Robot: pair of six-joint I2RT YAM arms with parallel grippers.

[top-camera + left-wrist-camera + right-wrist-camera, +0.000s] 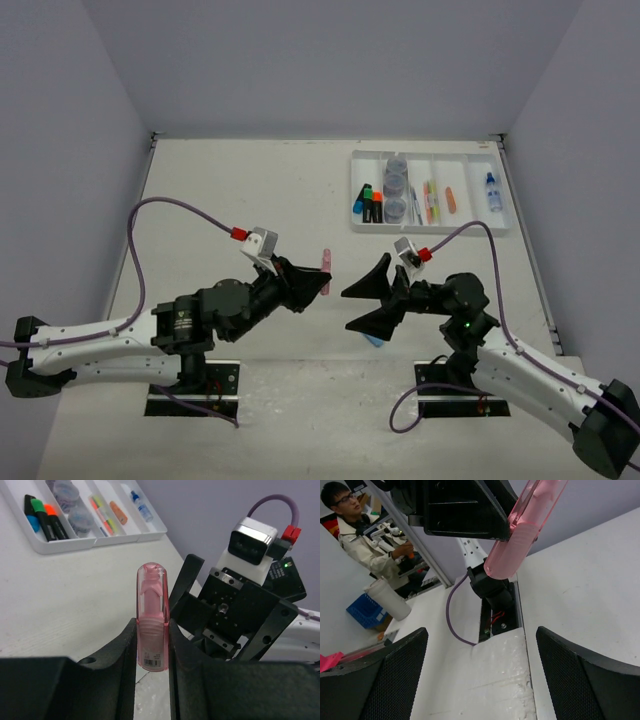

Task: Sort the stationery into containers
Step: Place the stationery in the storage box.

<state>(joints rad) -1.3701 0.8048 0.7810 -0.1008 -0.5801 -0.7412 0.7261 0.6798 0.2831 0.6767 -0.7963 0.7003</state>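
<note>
- While the left arm (215, 310) reaches over the near middle of the desk (250, 190), its jaws are closed on a pink capsule piece (152, 620) and hold it above the desk.
- In the left wrist view the piece stands up between the two jaws, with its clear rounded end pointing away from them.
- A small white barcode label is on the gripped end of the piece. Its digits are too small to read.
- The right arm (465, 305) faces the left one, and its jaws stand wide apart. The pink piece is near them but touches neither.
- The white tray (430, 229) lies at the far right corner of the desk, well apart from both arms.
- From left to right its compartments hold:
  - highlighters (368, 203) with blue, green and orange caps,
  - three round jars (396, 185),
  - thin pens (428, 200),
  - an orange capsule piece (451, 199),
  - a blue-capped bottle (493, 192).
- A small blue thing (373, 340) lies on the desk under the right arm, mostly hidden. I cannot tell what it is.
- The left arm carries a round mark with small writing, which I cannot read.
</note>
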